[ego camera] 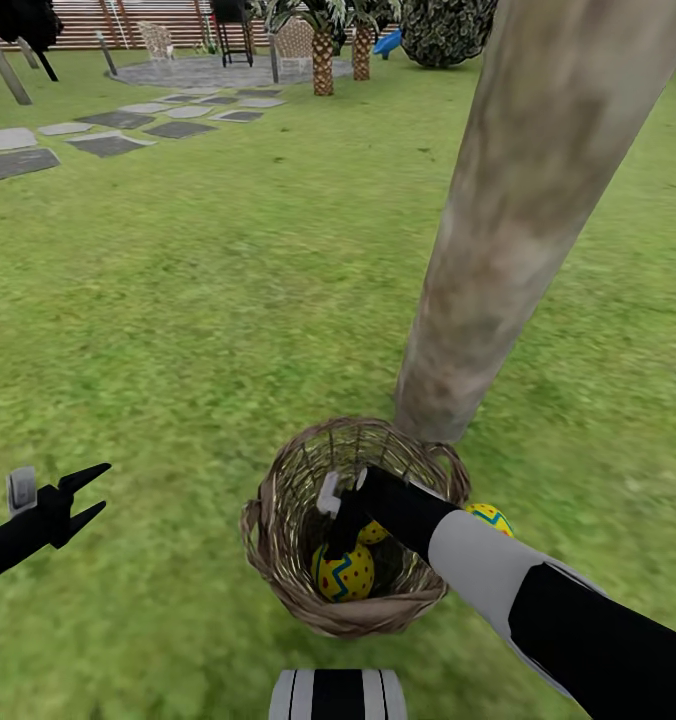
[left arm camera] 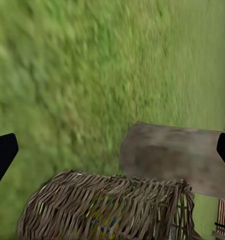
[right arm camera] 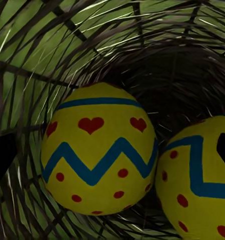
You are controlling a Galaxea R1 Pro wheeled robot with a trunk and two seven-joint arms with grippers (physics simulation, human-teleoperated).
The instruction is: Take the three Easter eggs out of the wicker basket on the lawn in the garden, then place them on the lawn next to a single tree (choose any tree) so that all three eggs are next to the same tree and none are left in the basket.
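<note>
Head view, right gripper (ego camera: 346, 530) hiding basket's (ego camera: 278, 520) egg (ego camera: 372, 532)

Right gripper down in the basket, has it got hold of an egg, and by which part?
Nothing held yet. The right gripper is open inside the basket, its fingers apart on either side of an egg.

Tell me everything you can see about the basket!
The basket is small, round and brown, woven of wicker with see-through lattice sides and a thick braided rim. It stands upright on the lawn, right against the foot of the tree. Two eggs lie inside, and the right gripper reaches down into it.
</note>
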